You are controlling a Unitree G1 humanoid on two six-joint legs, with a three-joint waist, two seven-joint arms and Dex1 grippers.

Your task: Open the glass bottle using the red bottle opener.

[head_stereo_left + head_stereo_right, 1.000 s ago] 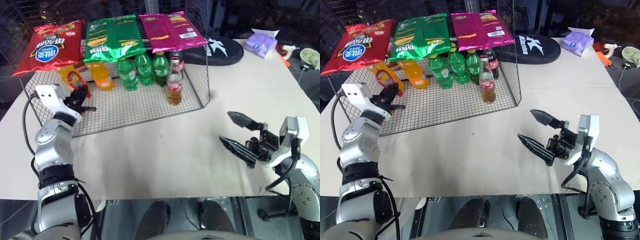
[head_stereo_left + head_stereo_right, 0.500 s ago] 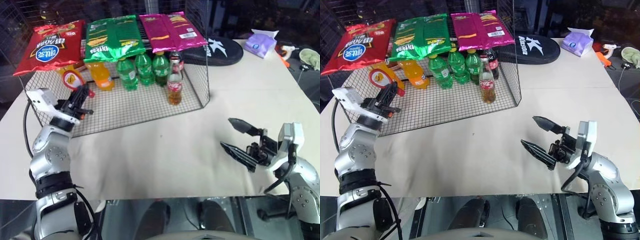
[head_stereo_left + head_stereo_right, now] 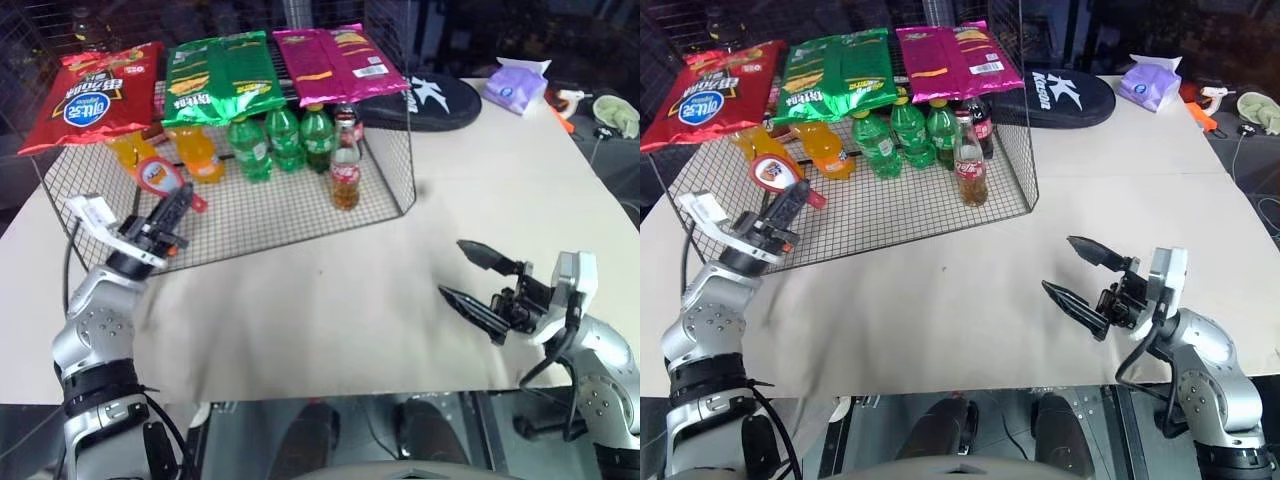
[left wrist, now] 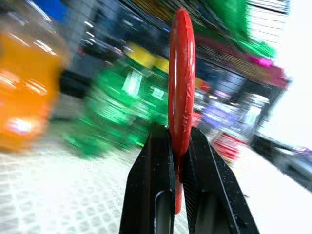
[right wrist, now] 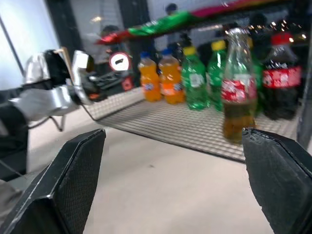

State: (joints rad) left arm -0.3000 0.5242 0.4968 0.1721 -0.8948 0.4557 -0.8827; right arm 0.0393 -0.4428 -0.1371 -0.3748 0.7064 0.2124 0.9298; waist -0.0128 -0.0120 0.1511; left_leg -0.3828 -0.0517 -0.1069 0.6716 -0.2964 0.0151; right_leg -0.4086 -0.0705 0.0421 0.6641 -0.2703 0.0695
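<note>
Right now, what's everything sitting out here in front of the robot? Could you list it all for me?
glass bottle: one, clear with amber drink and red label, standing at the front of the wire rack
cola bottle: one, dark with red label, behind the glass bottle
green bottles: three, in a row inside the rack
orange bottles: two, at the rack's left end
wire rack: one, dark mesh, at the back of the table
snack bags: one red, one green, one magenta, lying on top of the rack
black racket case: one, right of the rack
tissue pack: one, purple, far right corner
table: one, cream
bottle opener: one, red, pinched in the left gripper
left gripper: shut on the opener, over the rack's front left
right gripper: open, empty, above the table
</note>
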